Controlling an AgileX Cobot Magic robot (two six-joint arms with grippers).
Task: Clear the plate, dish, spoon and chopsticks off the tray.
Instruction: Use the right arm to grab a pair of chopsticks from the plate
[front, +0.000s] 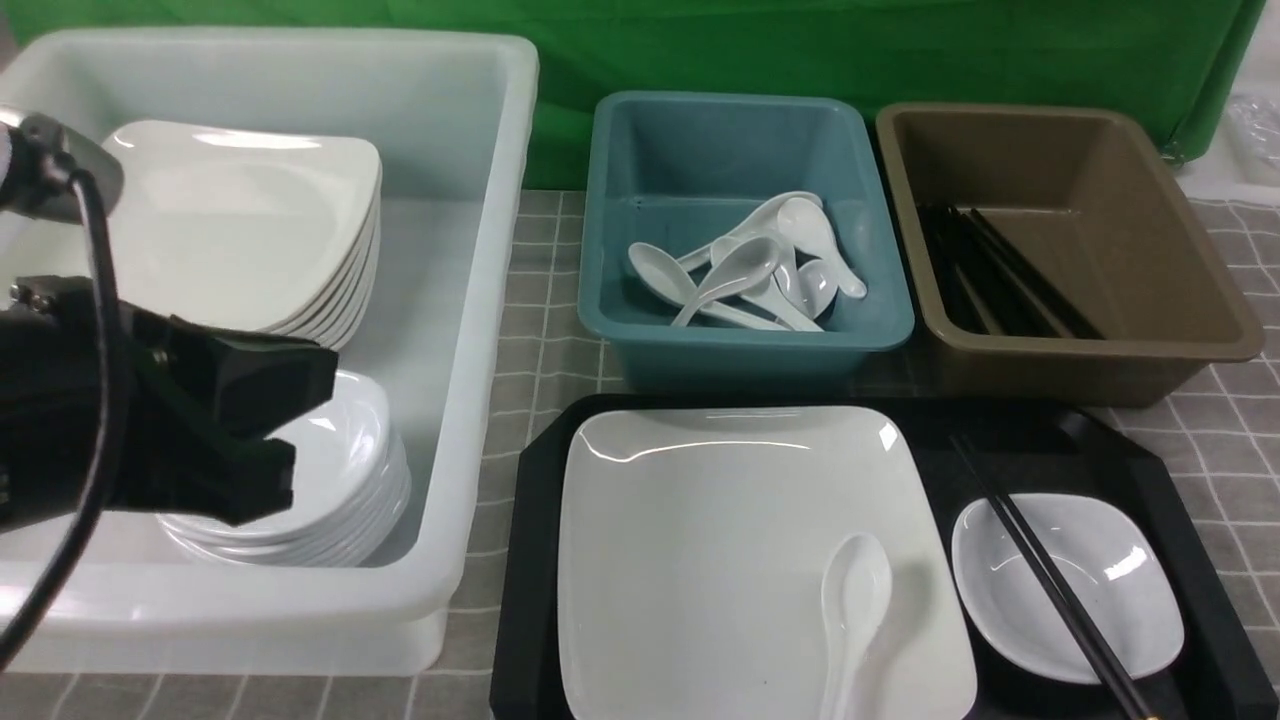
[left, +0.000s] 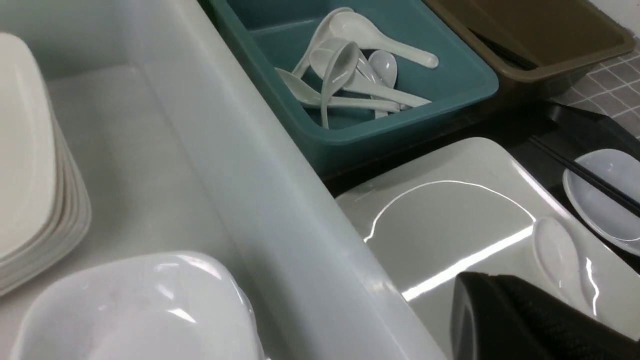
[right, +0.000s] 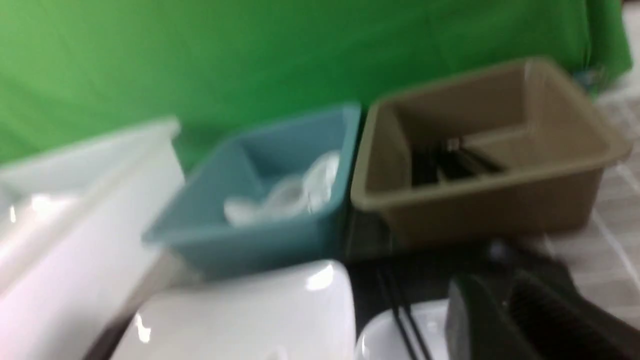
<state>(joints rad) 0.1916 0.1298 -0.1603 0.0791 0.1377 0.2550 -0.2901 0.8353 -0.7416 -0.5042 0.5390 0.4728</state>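
Note:
The black tray (front: 525, 560) lies front and centre. The large white plate (front: 720, 540) fills its left part, and the white spoon (front: 855, 600) rests on the plate's near right corner. The small dish (front: 1120, 580) sits on the tray's right side, and the black chopsticks (front: 1040, 560) lie slanted across it. My left gripper (front: 300, 430) hovers shut and empty over the white bin, left of the tray. Its wrist view shows the stack of dishes in the bin at the bottom left. My right gripper (right: 480, 300) is blurred, well up and still outside the front view.
A big white bin (front: 480, 300) at left holds a stack of plates (front: 240, 220) and a stack of dishes (front: 340, 480). Behind the tray stand a teal bin (front: 740, 340) with several spoons and a brown bin (front: 1090, 350) with chopsticks. A green backdrop closes the far side.

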